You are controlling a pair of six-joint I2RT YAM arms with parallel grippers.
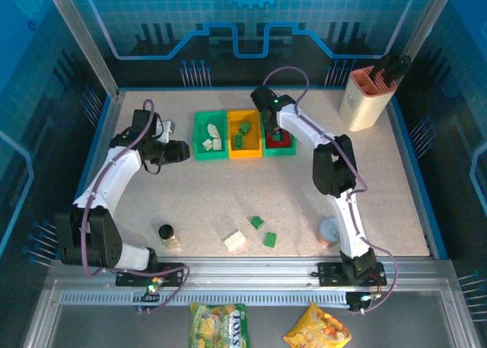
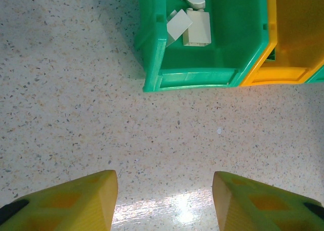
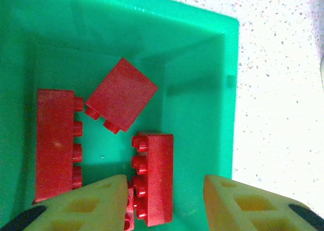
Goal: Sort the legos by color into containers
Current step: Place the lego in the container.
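Speckled desk (image 1: 289, 188), blue-lit cell behind — our right gripper (image 3: 164, 183) hangs open over the rightmost green bin (image 3: 202, 64), four red legos (image 3: 120, 94) inside. We'd lift straight up, clear of its walls; our left gripper (image 2: 164, 178) hangs open; green legos (image 1: 257, 221) lie lower centre.

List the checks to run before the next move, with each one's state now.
1. Right gripper free of the red brick: ok, jaws stand wider than it.
2. Red bricks lie inside the right green bin: ok, four there.
3. Left gripper empty: ok, open above bare table.
4. Table cleared of bricks: not ok, a cream brick and two green bricks lie loose.
5. Cream brick clear of the jar: ok, they stand apart.
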